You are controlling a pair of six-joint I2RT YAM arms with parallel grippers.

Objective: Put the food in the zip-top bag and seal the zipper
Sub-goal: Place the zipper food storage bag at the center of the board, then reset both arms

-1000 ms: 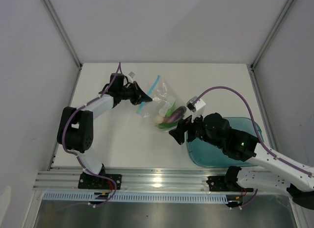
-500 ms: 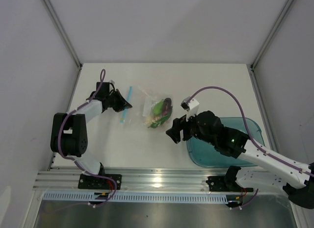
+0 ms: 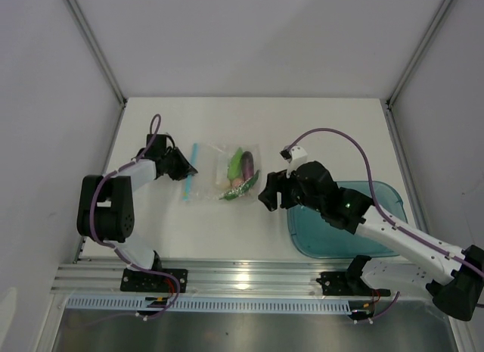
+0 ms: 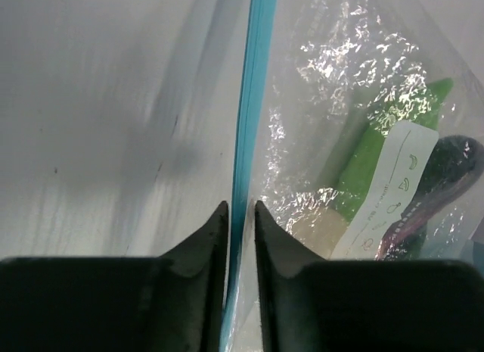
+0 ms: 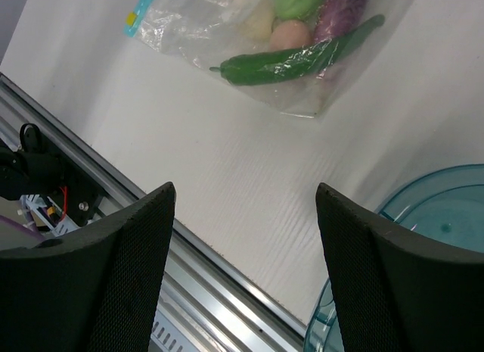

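The zip-top bag [image 3: 219, 178] lies flat on the table, with the food inside it: light green cucumber [image 3: 237, 160], dark purple eggplant [image 3: 248, 165], dark green pepper [image 3: 240, 188] and eggs [image 3: 229, 184]. The zipper [image 3: 189, 174] runs along its left edge. My left gripper [image 3: 185, 169] is just opening on the zipper; in the left wrist view the blue strip [image 4: 253, 102] passes between the slightly parted jaws of that gripper [image 4: 238, 216]. My right gripper [image 3: 266, 197] hovers open and empty right of the bag. The right wrist view shows the pepper [image 5: 295, 60] and pink egg [image 5: 290, 35] ahead of the right gripper [image 5: 246, 216].
A translucent teal tray [image 3: 325, 242] sits at the front right, under my right arm; its rim shows in the right wrist view [image 5: 423, 208]. The metal rail [image 3: 242, 276] runs along the table's near edge. Grey walls close in both sides.
The bag was held up and tilted; it now lies flat, further left, with the zipper straight. My left gripper drew back left with the zipper. My right gripper shifted slightly away from the rail.
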